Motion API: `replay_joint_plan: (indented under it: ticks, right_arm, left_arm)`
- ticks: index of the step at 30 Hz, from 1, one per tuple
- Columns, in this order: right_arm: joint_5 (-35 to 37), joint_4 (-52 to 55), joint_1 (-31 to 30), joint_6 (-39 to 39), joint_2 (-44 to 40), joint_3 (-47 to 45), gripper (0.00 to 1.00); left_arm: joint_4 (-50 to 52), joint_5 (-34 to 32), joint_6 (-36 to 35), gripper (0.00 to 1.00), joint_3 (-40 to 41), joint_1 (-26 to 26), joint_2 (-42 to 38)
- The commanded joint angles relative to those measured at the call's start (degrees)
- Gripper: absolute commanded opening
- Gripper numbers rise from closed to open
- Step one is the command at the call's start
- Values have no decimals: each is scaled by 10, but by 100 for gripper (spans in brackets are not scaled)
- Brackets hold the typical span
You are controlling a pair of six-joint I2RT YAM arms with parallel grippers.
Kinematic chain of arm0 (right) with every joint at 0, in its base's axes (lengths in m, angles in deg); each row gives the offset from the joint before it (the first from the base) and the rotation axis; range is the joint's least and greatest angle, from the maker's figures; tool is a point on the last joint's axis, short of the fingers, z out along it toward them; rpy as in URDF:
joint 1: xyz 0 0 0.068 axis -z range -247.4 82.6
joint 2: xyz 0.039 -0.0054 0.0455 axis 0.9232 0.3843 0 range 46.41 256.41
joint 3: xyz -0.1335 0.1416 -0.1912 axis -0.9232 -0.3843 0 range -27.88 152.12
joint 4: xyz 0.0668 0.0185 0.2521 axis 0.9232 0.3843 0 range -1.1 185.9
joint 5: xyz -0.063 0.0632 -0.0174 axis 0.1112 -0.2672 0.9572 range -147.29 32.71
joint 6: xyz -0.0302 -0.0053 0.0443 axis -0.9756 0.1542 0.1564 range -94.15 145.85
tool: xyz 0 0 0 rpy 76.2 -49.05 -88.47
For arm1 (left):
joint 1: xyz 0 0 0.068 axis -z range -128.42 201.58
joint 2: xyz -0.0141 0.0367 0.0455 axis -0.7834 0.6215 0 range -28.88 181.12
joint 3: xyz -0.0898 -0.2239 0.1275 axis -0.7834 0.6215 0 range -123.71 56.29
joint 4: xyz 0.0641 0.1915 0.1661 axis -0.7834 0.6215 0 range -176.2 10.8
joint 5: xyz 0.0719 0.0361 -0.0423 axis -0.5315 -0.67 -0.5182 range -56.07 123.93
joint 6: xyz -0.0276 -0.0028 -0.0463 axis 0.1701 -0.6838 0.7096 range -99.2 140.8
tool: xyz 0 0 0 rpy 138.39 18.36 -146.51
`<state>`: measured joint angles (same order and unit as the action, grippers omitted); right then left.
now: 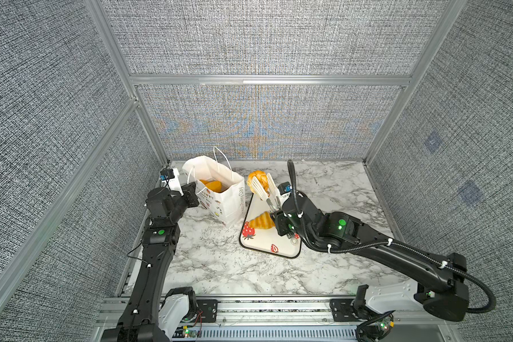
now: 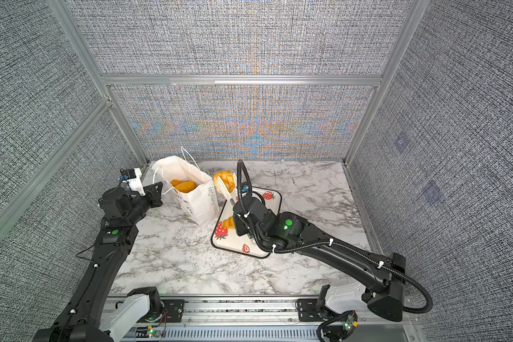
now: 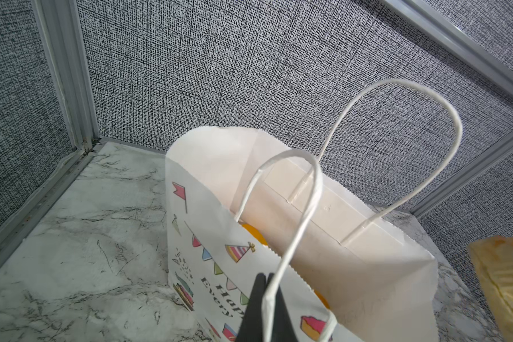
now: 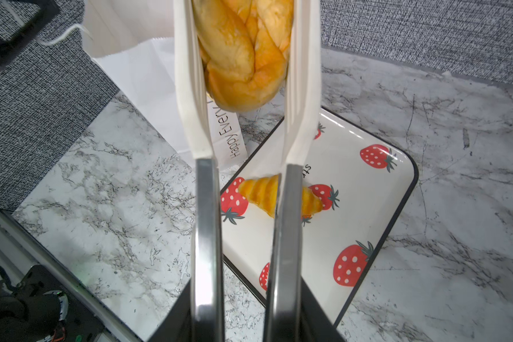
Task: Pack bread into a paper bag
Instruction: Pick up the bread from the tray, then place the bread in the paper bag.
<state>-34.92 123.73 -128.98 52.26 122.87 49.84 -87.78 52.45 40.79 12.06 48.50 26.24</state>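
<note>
left pincer (image 3: 264, 305): clamped tight on the near cord handle (image 3: 292, 152) of the paper bag (image 1: 222, 201)
paper bag: smooth white paper, upright, mouth open, right at its tips; glossy orange buns (image 1: 212, 185) inside
right pincer (image 1: 279, 216): squeezing steel tongs (image 4: 208, 237) with white slotted ends
braided loaf (image 4: 243, 59): pinched at the tong tips, long axis in line with the tongs
croissant (image 1: 261, 220): ridged, below that pincer on the strawberry tray (image 1: 261, 241), lying crosswise

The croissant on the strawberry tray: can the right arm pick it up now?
Probably not yet. The croissant lies on the tray just under the right gripper, well within reach, but the tongs it holds are already clamped on a braided roll, so they are full.
</note>
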Motion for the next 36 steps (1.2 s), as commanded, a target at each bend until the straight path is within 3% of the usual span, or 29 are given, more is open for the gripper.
replay_joint_plan:
  ticks: [1, 19, 36]
  right_arm:
    - [7, -31, -4, -24, 8, 21, 39]
    - [-37, -66, -20, -80, 114, 158, 39]
    - [-58, -70, -12, -91, 191, 225, 40]
  left_arm:
    - [-11, 5, 2, 0, 1, -1, -1]
    - [-10, 3, 1, 0, 1, 0, -4]
    - [-11, 3, 1, 0, 1, 0, -5]
